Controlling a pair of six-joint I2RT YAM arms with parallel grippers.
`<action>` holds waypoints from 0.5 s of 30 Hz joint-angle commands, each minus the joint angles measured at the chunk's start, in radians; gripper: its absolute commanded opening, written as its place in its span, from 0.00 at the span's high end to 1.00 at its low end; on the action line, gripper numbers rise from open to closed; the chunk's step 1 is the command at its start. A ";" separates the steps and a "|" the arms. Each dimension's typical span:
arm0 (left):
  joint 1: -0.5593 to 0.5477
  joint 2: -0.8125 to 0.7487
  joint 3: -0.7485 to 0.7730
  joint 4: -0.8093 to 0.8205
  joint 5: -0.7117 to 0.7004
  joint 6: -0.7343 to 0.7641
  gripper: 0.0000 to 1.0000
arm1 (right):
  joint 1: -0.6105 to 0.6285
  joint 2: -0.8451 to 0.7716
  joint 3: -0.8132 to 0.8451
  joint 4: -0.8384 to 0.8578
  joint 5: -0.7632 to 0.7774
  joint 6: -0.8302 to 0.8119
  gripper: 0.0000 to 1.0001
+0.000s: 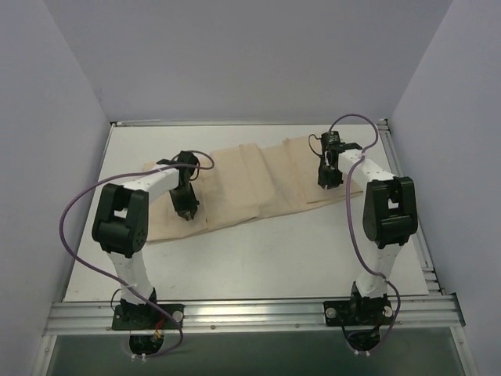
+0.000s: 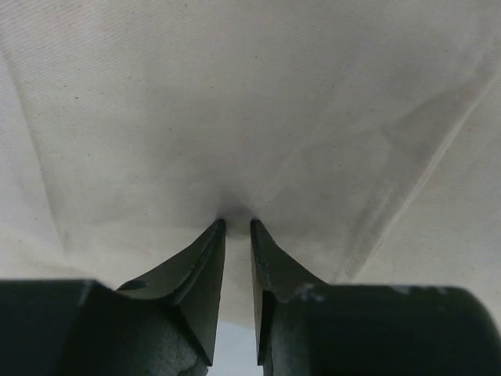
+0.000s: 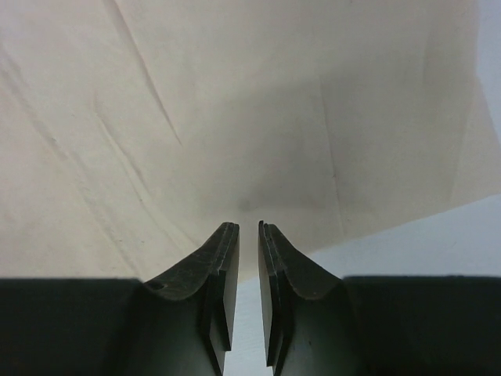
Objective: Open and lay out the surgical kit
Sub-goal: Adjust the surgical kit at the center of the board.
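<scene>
The left tool [image 2: 235,223] has its jaws drawn close, only a narrow slit between them. Its tips are down on the cloth wrap [image 2: 250,102], which lies smooth where they meet it, with only their shadow at that spot: it pinches no fold. The right tool [image 3: 248,227] also has its jaws nearly together, its tips just above the cloth near the cloth's edge. Only a soft shadow shows there, and no fabric is caught between the jaws.

From above, the left tool [image 1: 186,210] stands on the near-left part of the beige cloth wrap [image 1: 250,184] and the right tool [image 1: 329,182] on its right end. The wrap lies flat and creased across the far half of the white worktop [image 1: 274,251].
</scene>
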 commanded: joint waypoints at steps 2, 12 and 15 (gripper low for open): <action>0.028 0.087 0.095 -0.010 0.017 0.032 0.72 | -0.011 0.000 -0.106 0.011 -0.025 0.025 0.82; 0.065 0.326 0.368 -0.055 0.036 0.095 0.71 | -0.020 -0.054 -0.333 0.057 -0.202 0.128 0.80; 0.076 0.348 0.442 -0.078 0.021 0.110 0.71 | -0.022 -0.074 -0.346 0.057 -0.209 0.134 0.79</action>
